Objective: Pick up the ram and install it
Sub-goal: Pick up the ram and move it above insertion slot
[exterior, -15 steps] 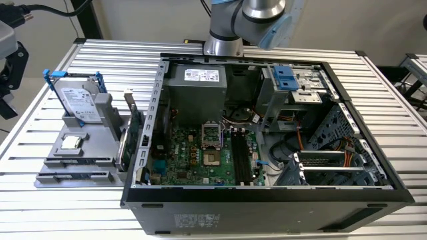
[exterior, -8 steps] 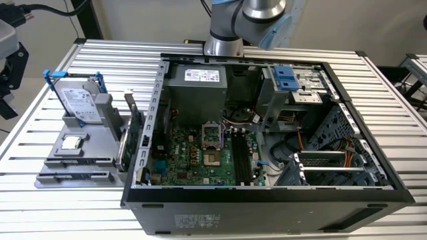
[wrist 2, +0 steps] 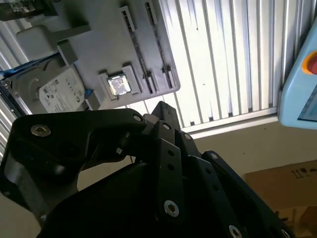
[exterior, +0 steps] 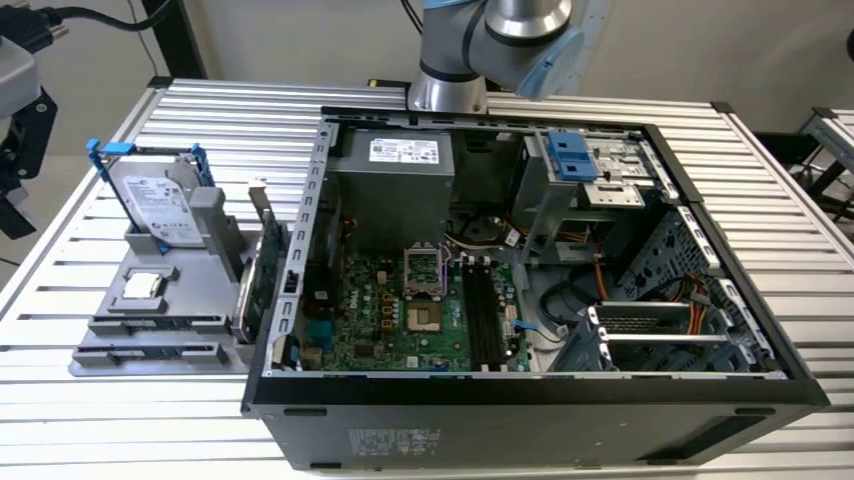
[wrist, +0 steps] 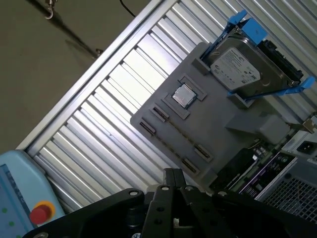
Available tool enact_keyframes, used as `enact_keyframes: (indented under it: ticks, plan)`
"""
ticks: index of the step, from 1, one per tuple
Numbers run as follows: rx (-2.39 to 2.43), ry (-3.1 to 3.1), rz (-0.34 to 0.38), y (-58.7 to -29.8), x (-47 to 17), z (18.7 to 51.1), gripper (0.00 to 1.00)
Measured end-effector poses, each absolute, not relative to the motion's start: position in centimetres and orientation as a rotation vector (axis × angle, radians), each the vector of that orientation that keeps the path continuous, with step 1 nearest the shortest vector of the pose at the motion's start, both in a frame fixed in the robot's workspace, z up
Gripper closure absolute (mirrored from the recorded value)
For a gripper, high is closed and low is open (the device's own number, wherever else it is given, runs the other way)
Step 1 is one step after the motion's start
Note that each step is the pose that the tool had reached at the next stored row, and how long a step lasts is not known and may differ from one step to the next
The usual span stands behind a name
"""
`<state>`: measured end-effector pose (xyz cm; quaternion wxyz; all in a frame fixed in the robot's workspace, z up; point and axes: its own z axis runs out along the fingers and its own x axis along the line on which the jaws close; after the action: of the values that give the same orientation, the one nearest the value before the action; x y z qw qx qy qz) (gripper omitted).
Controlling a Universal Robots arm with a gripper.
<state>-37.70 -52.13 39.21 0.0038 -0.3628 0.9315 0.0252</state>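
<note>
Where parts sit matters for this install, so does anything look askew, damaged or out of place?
Nothing stands out. The open computer case sits flat on the table; the hard drive and chip rest in their grey holder. No spills or damage visible.

the slatted table [exterior: 80, 420] is bare ribbed metal with a bright satin sheen, and the fixture tray [exterior: 200, 300] on it is matt grey plastic. the hard drive [exterior: 158, 205] has a shiny metal top with a paper label; the computer case [exterior: 534, 430] is matt black outside, dull grey sheet metal inside. the gripper [wrist 2: 161, 110] is matt black with bright screw heads.
</note>
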Motion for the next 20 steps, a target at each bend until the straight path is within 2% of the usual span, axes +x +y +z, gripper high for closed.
enact_keyframes:
  ticks: [20]
  plan:
    - [-1.294,2.856,0.079,-52.12,-37.71,39.21,1.0]
